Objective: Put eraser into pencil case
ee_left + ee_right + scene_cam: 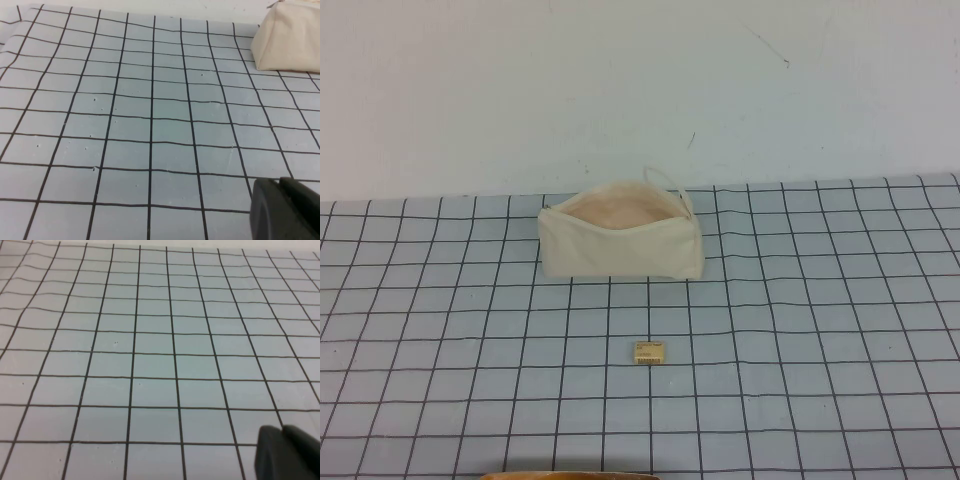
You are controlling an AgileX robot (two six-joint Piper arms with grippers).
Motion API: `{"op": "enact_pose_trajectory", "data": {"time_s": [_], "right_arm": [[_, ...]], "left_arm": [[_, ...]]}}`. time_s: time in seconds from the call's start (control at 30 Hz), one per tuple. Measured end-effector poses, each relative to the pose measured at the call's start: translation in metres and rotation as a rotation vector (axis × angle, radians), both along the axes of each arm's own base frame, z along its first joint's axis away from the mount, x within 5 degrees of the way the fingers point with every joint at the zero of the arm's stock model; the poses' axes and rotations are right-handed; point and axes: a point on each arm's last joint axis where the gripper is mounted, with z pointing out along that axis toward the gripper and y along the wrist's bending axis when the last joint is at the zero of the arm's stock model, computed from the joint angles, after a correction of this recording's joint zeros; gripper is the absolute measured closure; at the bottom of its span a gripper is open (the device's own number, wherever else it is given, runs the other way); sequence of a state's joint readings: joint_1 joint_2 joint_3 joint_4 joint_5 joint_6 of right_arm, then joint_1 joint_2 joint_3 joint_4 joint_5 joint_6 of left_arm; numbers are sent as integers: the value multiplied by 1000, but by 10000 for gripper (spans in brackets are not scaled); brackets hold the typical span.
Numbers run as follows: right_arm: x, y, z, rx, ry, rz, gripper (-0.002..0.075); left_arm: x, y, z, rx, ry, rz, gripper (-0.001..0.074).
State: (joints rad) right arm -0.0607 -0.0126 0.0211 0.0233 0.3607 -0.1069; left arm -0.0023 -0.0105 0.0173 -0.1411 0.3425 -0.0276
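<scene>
The pencil case point(620, 243) is a cream-white fabric pouch standing open at mid-table, its pinkish lining showing and a thin loop cord at its right end. The eraser point(650, 351), a tiny tan block with a printed label, lies on the checked cloth in front of it, apart from it. Neither arm shows in the high view. In the left wrist view the left gripper point(280, 181) is shut and empty over bare cloth, with a corner of the pencil case point(290, 37) far off. The right gripper point(282, 429) is shut and empty over bare cloth; no task object shows in its view.
A blue-grey cloth with a black grid point(820, 330) covers the table up to a pale wall point(640, 90) behind the pouch. A thin tan edge point(570, 475) shows at the bottom of the high view.
</scene>
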Motion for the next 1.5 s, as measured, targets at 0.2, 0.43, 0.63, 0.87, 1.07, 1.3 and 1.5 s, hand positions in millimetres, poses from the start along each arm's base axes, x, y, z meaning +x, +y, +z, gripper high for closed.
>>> {"op": "enact_pose_trajectory", "data": {"time_s": [0.2,0.43,0.63,0.87,1.07,1.3,1.5], "right_arm": [[0,0,0,0,0,0,727],[0,0,0,-2,0,0,727],[0,0,0,4,0,0,727],[1,9,0,310,-12,-9,727],[1,24,8,954,-11,-38,727],[2,21,13,826,-89,2,727],[-2,24,45,507,-142,139,727]], "left_arm": [[0,0,0,0,0,0,736],[0,0,0,0,0,0,736],[0,0,0,0,0,0,736],[0,0,0,-2,0,1,736],[0,0,0,-2,0,1,736],[0,0,0,1,0,0,736],[0,0,0,1,0,0,736]]}}
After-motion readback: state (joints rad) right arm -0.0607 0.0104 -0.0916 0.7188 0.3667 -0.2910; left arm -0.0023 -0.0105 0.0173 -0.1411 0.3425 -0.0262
